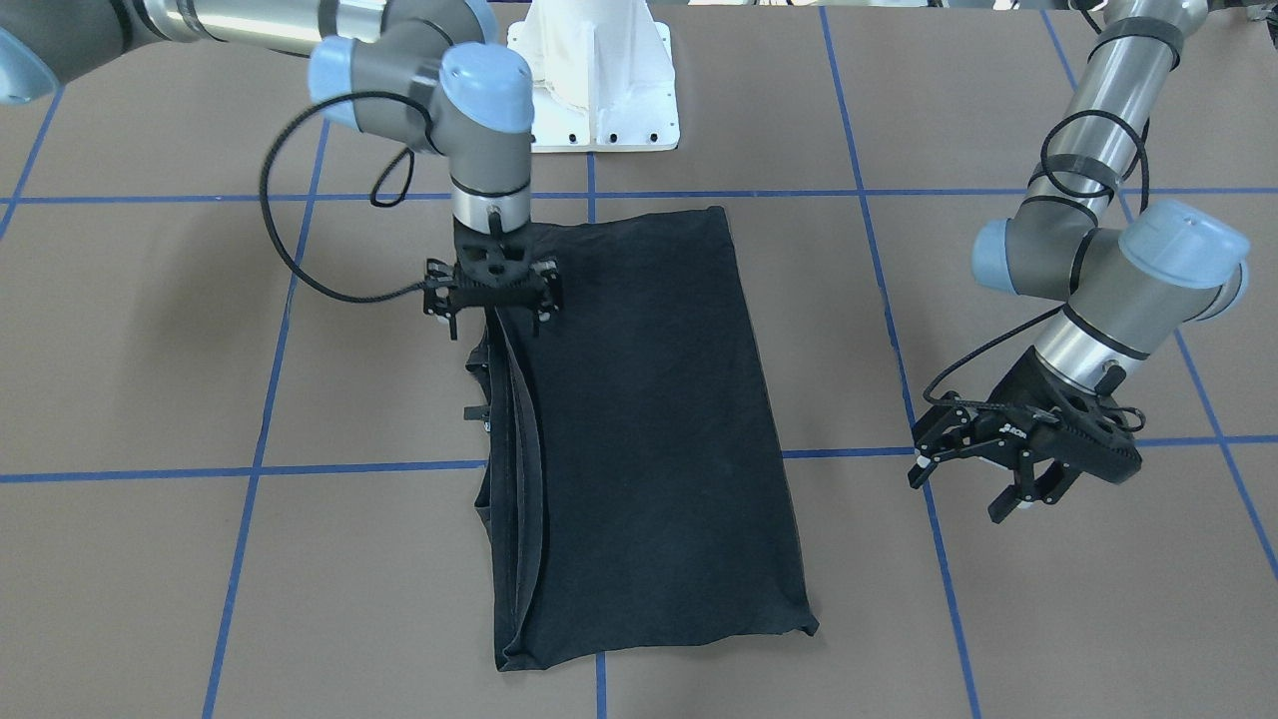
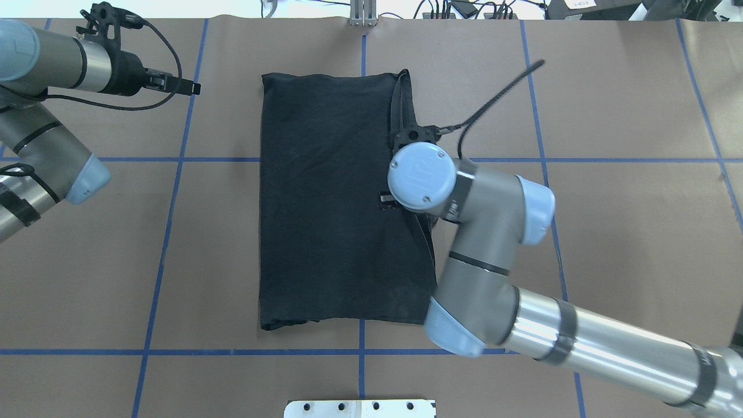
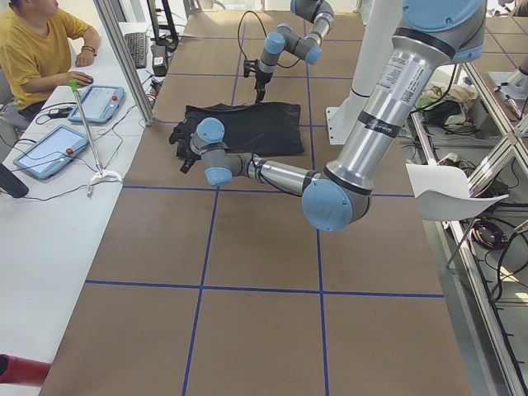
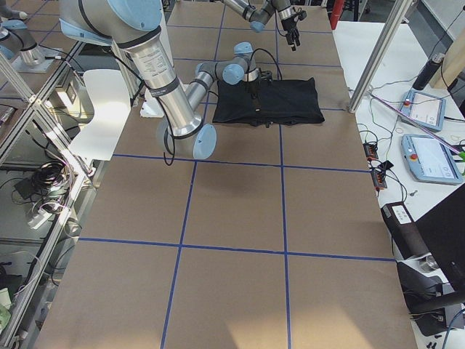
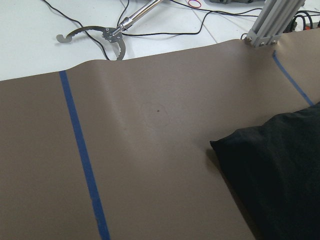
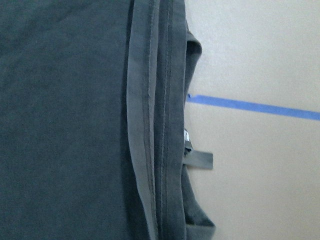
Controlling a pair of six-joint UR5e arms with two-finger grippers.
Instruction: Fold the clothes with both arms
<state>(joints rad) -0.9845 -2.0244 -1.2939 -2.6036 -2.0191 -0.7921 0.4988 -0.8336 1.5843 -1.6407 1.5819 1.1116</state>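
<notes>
The black T-shirt (image 1: 649,419) lies flat on the table, folded lengthwise into a long rectangle, with its graphic hidden. It also shows in the overhead view (image 2: 325,203). My right gripper (image 1: 487,320) points straight down over the shirt's layered long edge near the robot's end, jaws spread wide and holding nothing. In the overhead view its wrist (image 2: 421,174) hides it. The right wrist view shows the stacked hems (image 6: 150,125) and a small label (image 6: 197,159). My left gripper (image 1: 963,487) is open and empty above bare table, well off the shirt's other side. The left wrist view shows a shirt corner (image 5: 280,170).
The white pedestal base (image 1: 594,80) stands just behind the shirt. Blue tape lines (image 1: 250,469) grid the brown table. A seated operator (image 3: 33,49) and tablets (image 3: 95,103) are at a side desk past the table's far edge, beside a metal post (image 3: 124,58).
</notes>
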